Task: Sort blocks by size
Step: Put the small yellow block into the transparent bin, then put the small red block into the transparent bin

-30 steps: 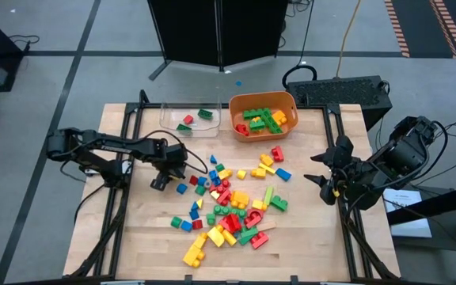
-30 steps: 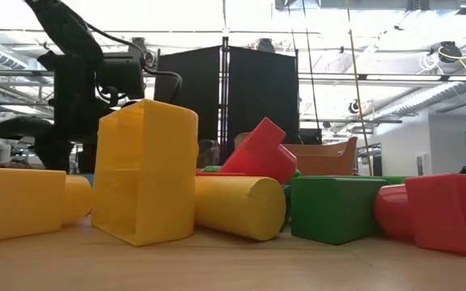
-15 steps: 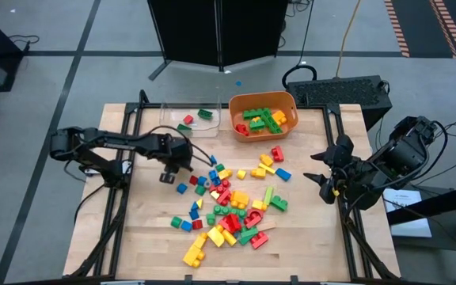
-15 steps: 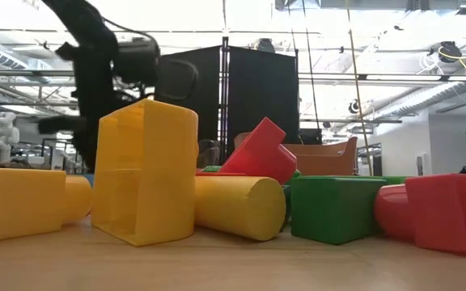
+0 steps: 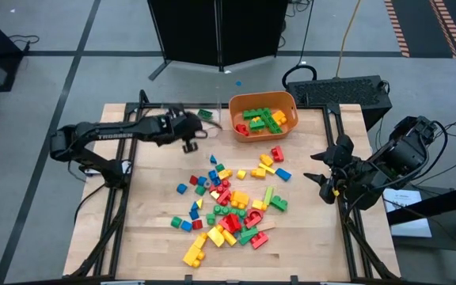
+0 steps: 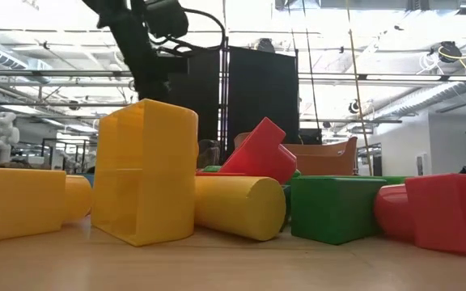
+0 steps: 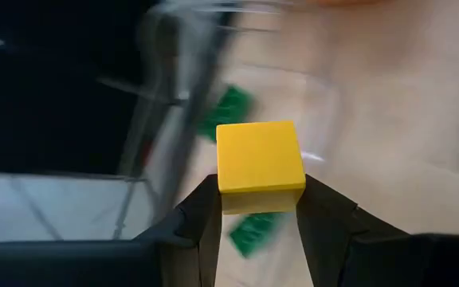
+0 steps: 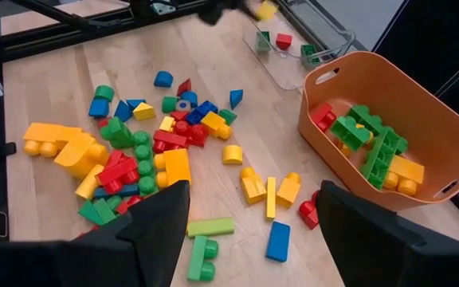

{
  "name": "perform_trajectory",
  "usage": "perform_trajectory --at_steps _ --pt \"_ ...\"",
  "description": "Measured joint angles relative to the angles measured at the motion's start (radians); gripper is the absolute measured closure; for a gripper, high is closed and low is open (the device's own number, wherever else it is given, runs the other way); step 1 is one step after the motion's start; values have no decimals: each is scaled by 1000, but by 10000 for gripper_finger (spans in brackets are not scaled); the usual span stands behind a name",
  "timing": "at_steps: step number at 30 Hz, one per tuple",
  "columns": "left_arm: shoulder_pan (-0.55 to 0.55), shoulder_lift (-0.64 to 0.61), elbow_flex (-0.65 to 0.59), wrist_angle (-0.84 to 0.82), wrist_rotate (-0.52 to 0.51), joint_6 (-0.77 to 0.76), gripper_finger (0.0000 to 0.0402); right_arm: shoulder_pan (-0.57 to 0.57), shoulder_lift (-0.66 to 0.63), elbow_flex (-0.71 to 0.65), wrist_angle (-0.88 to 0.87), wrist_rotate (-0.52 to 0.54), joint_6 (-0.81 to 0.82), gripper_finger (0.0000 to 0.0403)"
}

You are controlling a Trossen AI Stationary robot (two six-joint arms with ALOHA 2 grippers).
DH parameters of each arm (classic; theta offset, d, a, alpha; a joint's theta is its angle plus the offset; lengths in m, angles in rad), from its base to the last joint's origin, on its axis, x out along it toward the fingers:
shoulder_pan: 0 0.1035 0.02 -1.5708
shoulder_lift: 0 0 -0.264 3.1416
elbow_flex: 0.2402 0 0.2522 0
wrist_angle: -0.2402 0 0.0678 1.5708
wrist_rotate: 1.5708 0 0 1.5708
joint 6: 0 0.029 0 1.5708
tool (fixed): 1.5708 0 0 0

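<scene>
My left gripper (image 5: 189, 144) hangs above the table by the near side of the clear tray (image 5: 174, 111), shut on a small yellow cube (image 7: 260, 155). That cube also shows far off in the right wrist view (image 8: 267, 9). The tray holds a few green and red blocks (image 8: 281, 40). Most of the blocks (image 5: 229, 199) lie in a loose pile on the table's middle. More blocks lie in the orange tub (image 5: 290, 107). My right gripper (image 5: 324, 170) waits open above the table's right edge, with nothing between its fingers. My left gripper pinches the yellow cube between its two fingers, one on each of two opposite sides (image 7: 223, 185). The fingers slant downward. The cube is lifted clear of the table, and its flat top face shows above the fingertips.
The orange tub stands at the far edge, right of the tray. A black frame (image 5: 137, 119) runs along the table's left and right sides. Bare wood (image 5: 153, 214) lies left of the pile. In the low view big yellow, green and red blocks (image 6: 144, 174) fill the front.
My left gripper has risen from the table beside the pile's left side and gone toward the far edge, up to the clear tray. Its wrist has rolled on the way.
</scene>
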Motion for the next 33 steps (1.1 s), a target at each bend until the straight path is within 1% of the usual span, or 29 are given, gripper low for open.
perform_trajectory --at_steps 2,6,9,11,15,17,19,21,23,28,33 --pt "53 2 0 29 -4 0 273 0 0 0 -7 0 0 138" --pt "145 21 1 31 30 7 271 0 0 0 -9 0 1 138" --pt "192 27 1 33 31 76 256 1 0 0 -8 -1 1 138" --pt "217 27 1 48 38 107 234 0 0 0 -8 -2 1 138" --pt "252 27 1 59 72 107 177 0 0 0 -8 -2 2 138" --pt "258 27 1 52 67 107 148 0 0 0 -8 -2 2 138" --pt "257 27 1 44 37 104 124 0 0 0 -7 -2 2 138" --pt "242 24 2 14 34 63 107 0 0 0 -6 -2 2 138" --pt "213 24 21 -60 111 27 101 0 0 0 -6 -2 2 138" --pt "86 21 60 -236 322 30 99 0 0 0 -6 -2 2 138" --pt "-70 17 69 -252 553 27 98 0 0 0 -5 -2 2 138"
